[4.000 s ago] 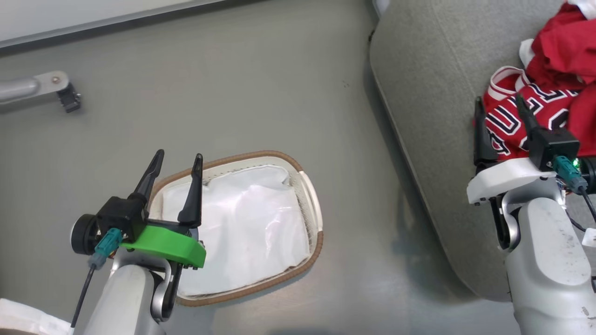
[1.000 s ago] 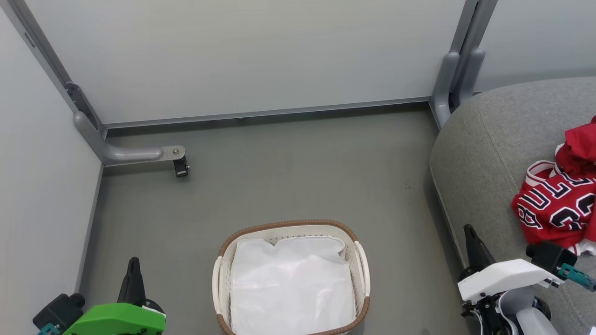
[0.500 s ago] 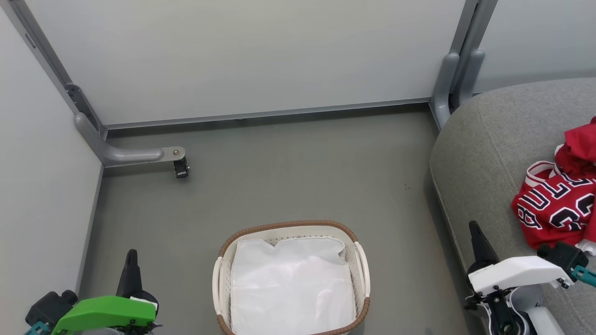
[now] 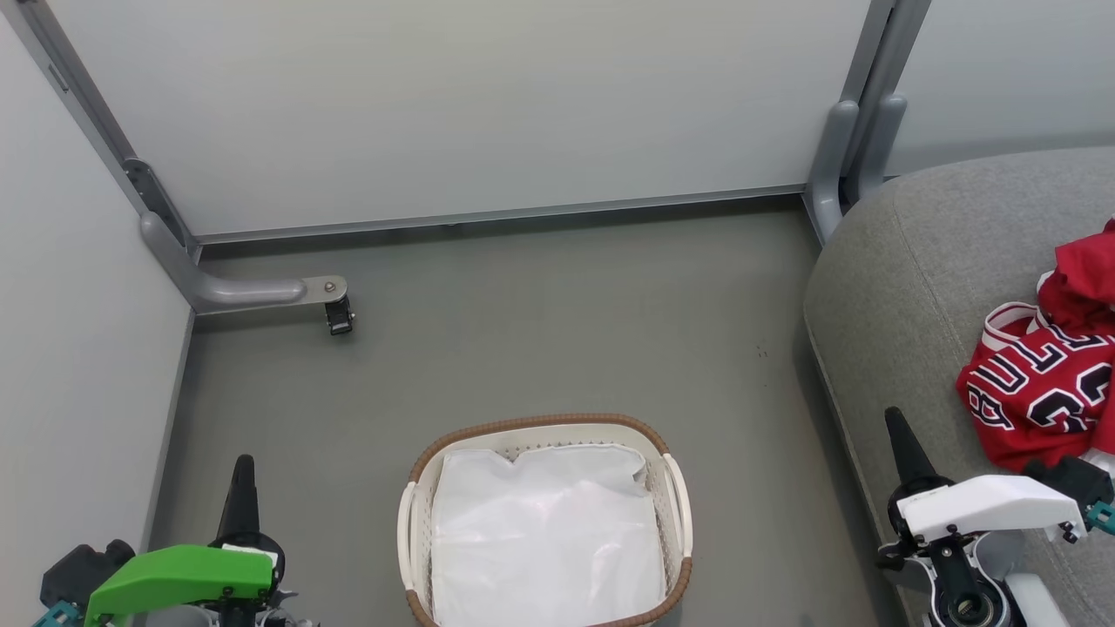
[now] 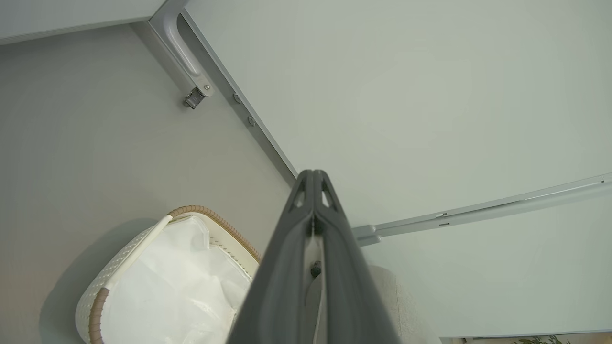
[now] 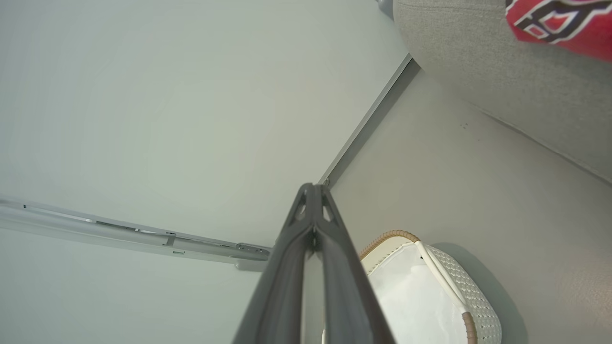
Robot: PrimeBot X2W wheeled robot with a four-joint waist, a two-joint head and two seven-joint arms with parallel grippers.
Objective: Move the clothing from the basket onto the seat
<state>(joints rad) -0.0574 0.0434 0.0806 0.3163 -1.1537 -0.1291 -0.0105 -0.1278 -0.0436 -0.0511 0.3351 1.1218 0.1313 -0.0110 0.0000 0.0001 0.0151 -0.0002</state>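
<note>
Clothing (image 4: 1041, 383) lies at right on the seat (image 4: 906, 287); basket (image 4: 540, 421) without garments; our left gripper (image 4: 243, 468), right gripper (image 4: 894, 422) clenched empty; we'd park clear.

This looks like a robotics test cell dressed up as a corner of a home, not a lived-in room. Ahead of both sets of fingers stand plain pale partition panels (image 4: 453, 104) held in grey metal frame posts (image 4: 858, 96). A frame foot (image 4: 253, 292) with a small black caster (image 4: 339, 318) reaches over the bare grey floor (image 4: 540, 331) beyond the left gripper (image 4: 243, 475). The domestic props are few. A lined laundry basket (image 4: 540, 424) sits between the two arms. Outward of the right gripper (image 4: 897, 431) is a grey upholstered seat cushion (image 4: 906, 279) carrying red clothing (image 4: 1037, 383), one piece a lettered jersey. Past the panel's edge in the left wrist view there may be a plant (image 5: 538, 340), too blurred to be sure.
</note>
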